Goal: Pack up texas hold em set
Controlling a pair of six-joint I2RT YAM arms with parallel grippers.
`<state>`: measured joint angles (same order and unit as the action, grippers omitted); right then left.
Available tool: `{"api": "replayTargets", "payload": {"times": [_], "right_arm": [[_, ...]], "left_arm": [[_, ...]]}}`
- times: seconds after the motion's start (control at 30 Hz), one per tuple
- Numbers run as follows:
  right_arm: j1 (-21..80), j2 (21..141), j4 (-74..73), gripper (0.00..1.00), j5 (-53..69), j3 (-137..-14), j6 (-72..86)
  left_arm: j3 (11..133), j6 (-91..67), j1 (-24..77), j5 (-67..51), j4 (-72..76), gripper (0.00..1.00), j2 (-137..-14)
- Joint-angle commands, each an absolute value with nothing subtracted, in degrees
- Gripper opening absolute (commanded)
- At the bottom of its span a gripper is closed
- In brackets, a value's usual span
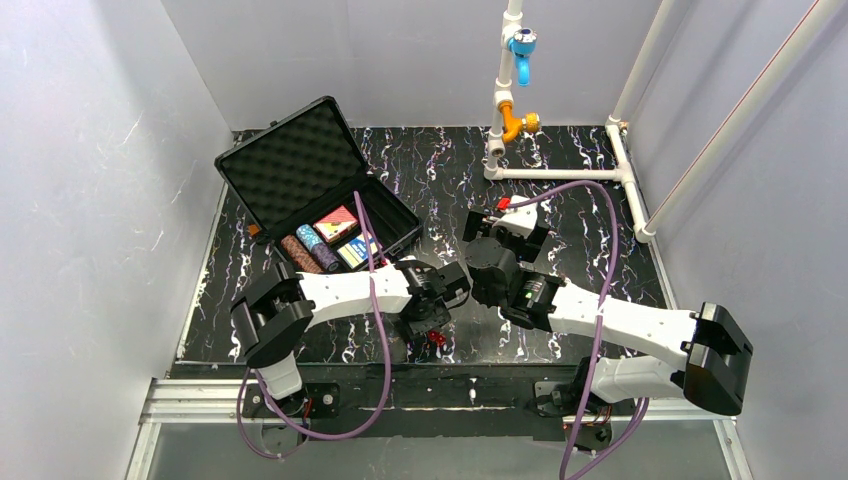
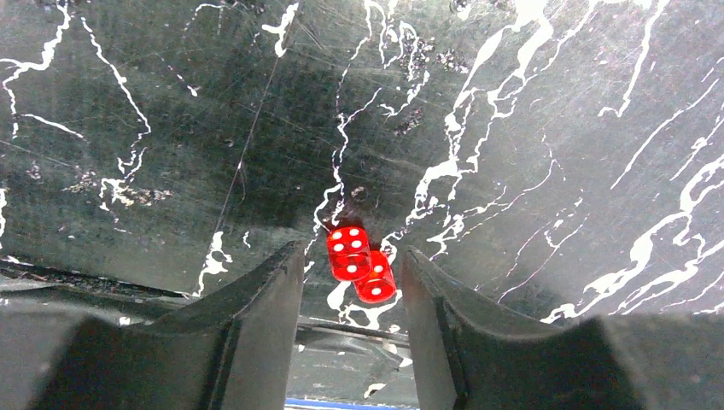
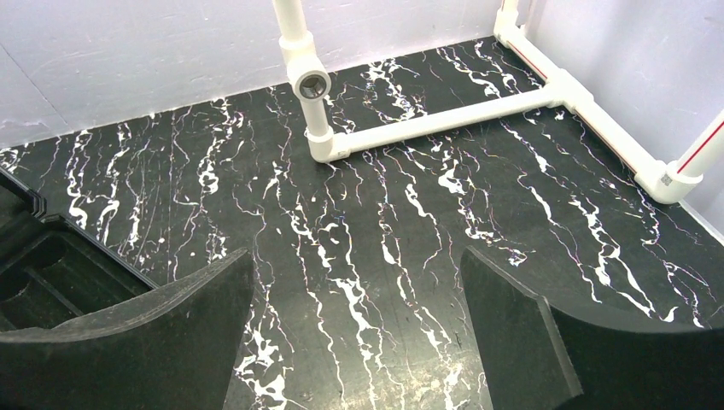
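Two small translucent red dice point(image 2: 373, 282) lay touching each other on the black, white-veined marble-pattern tabletop point(image 1: 560, 200), close to its near edge. The left gripper point(image 2: 352, 256) stood over them with one black finger point(image 2: 273, 299) on each side. A gap showed beside the left finger, so the jaws were parted and nothing was clamped. Whether the other finger touched the nearer die could not be told.

The black rectangular hard case point(image 1: 395, 235) sat well apart from the dice, at the table's far left, with its egg-crate foam lid point(image 1: 295, 165) raised. Inside the case lay a red card box point(image 1: 336, 224), a blue card box point(image 1: 355, 250), and stacks of brown chips point(image 1: 298, 255), blue chips point(image 1: 308, 236) and purple chips point(image 1: 325, 257).

The right gripper point(image 3: 356, 256) hung over bare tabletop to the right of the case, its jaws spread wide and grasping nothing. A white pipe frame point(image 1: 560, 173) with a blue fitting point(image 1: 520, 45) and an orange fitting point(image 1: 515, 123) stood at the far right.
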<state>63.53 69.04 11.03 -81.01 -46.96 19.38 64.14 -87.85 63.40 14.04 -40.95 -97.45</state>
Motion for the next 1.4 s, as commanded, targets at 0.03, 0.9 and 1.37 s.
{"api": "replayTargets", "payload": {"times": [0.03,0.9,1.37], "right_arm": [[63.90,67.50,14.15,0.98,-83.45,-46.85,20.04],[63.98,67.24,15.03,0.98,-82.53,-46.32,19.54],[64.42,67.27,15.53,0.98,-83.01,-46.06,19.62]], "left_arm": [[65.08,-87.90,63.66,13.93,-40.93,0.42,-98.30],[64.48,-87.28,63.67,11.78,-40.45,0.00,-100.45],[63.79,-79.87,63.64,21.47,-43.94,0.00,-91.50]]}}
